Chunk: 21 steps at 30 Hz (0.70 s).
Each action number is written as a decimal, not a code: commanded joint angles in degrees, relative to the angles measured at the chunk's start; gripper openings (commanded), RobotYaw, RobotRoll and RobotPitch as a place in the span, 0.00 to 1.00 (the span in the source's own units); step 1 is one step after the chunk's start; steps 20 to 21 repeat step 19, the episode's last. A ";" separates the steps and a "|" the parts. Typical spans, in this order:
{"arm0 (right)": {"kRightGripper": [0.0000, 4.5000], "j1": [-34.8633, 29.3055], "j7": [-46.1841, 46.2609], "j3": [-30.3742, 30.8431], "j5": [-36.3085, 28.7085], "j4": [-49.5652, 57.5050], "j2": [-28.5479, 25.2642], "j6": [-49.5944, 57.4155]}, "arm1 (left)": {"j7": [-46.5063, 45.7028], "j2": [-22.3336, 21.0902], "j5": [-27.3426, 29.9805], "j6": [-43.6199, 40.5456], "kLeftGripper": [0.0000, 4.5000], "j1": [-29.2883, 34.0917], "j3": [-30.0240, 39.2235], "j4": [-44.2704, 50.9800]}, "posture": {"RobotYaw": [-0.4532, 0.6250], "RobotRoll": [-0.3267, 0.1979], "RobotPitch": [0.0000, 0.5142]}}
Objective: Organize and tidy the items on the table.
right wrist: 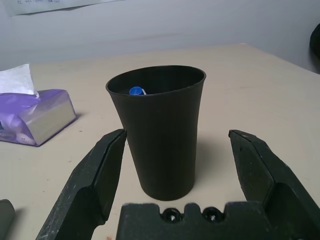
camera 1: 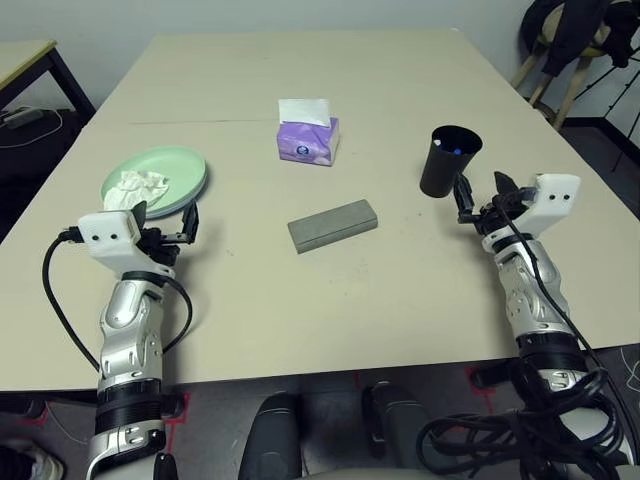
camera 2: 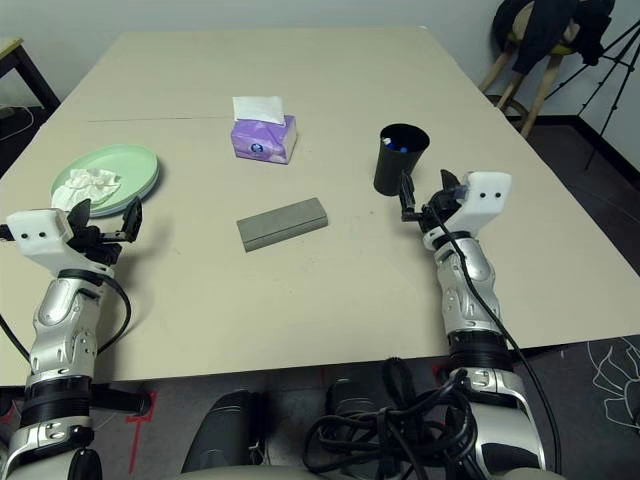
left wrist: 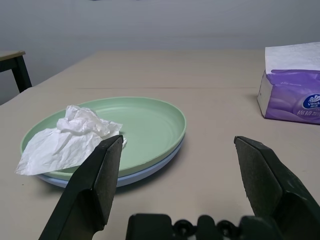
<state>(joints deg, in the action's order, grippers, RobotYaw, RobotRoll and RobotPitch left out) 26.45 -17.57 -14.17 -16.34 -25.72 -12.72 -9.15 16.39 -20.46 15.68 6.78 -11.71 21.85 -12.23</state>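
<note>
Ample bare tabletop between the two pincers.

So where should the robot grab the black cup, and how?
Best, I think, around the middle of the tall black round cup, from the robot's side, with the open right pincer. It stands upright, is narrower at the bottom, and its wide rim is open with a blue-tipped thing inside.

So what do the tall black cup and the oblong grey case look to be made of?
The tall black cup looks like matt plastic: thin rim, dull, even wall. The oblong grey case seems fabric- or leatherette-covered, going by its flat, glare-free surface; I can't say which.
</note>
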 commanded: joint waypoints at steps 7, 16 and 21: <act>0.99 1.40 -0.99 -0.03 0.41 -2.77 -0.70 -0.70 | -0.30 -0.34 -0.02 0.04 1.00 -0.33 -0.11 -0.09 | 0.50 0.62 0.22; 0.99 2.84 -1.52 0.20 0.78 -4.34 -1.11 -0.83 | -1.34 -0.31 -0.81 0.69 1.00 -1.74 -0.21 -2.10 | 0.49 0.62 0.21; 0.99 3.99 -1.80 0.25 0.88 -5.30 -1.17 -1.01 | -1.55 -0.28 -0.90 0.72 1.00 -2.30 -0.33 -2.65 | 0.48 0.62 0.20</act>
